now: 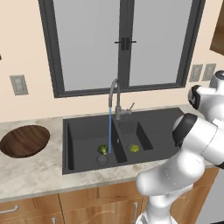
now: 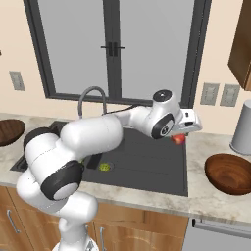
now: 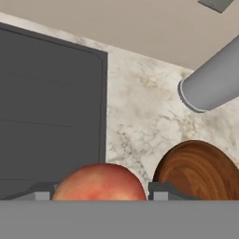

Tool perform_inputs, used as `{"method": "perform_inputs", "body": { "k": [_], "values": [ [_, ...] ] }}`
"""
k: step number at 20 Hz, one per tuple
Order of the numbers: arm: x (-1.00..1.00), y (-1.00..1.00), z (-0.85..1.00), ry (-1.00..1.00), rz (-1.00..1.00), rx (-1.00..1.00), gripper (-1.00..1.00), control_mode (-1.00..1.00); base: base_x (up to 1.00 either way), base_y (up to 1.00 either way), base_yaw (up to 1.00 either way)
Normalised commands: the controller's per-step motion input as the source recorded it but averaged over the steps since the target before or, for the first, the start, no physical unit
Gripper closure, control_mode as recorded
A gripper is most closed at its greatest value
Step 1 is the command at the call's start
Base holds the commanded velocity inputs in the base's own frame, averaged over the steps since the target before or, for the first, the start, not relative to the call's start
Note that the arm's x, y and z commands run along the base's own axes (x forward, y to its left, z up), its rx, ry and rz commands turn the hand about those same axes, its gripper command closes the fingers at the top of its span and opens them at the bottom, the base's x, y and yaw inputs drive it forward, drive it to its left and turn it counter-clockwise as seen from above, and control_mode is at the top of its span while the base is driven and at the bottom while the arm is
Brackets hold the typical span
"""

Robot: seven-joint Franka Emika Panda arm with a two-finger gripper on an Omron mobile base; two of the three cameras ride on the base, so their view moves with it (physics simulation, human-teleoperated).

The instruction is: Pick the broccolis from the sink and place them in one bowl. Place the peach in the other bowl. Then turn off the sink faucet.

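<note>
The peach (image 3: 99, 182) is clamped between the two fingers of the gripper (image 2: 182, 133), held up over the right edge of the sink (image 1: 83, 131) and not touching anything else. From the hand camera it's seen sitting squarely between the fingertips, gripped across its widest part, which is probably the best place for something this round; any higher or lower and it would likely be squeezed out. A peach would be expected to be light, a bit soft and smooth-skinned, so a gentle squeeze is all that's called for, and it'll likely roll once let go, so a low release into the bowl (image 2: 229, 172) seems wise. That bowl is on the counter just right of the sink, near a grey canister (image 2: 242, 128). Both broccolis are down in the sink: one (image 1: 103, 149) in the left basin by the drain, the other (image 1: 134, 148) in the right basin. Those look lumpy and light, so a grip across the floret heads should hold well. The faucet (image 1: 115, 94) at the back of the sink is running, and a second bowl (image 1: 25, 140) is sat well left of the sink.
</note>
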Motion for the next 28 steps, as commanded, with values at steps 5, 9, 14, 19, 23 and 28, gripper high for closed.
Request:
{"method": "perform_inputs", "body": {
  "k": [5, 9, 14, 19, 23, 28],
  "values": [
    [-0.05, -0.24, 0.00, 0.10, -0.07, 0.00, 1.00, -1.00, 0.00, 0.00, 0.00],
    [-0.11, -0.31, 0.00, 0.08, -0.10, 0.00, 1.00, -1.00, 0.00, 0.00, 0.00],
    [-0.13, -0.35, 0.00, 0.04, -0.09, 0.00, 1.00, -1.00, 0.00, 0.00, 0.00],
    [-0.17, -0.35, 0.00, 0.00, -0.07, 0.02, 1.00, -1.00, 0.00, 0.00, 0.00],
    [-0.11, -0.30, -0.01, -0.10, -0.04, 0.05, 1.00, -1.00, 0.00, 0.00, 0.00],
    [-0.03, -0.27, 0.00, -0.12, -0.02, 0.05, 1.00, -1.00, 0.00, 0.00, 0.00]
  ]
}}
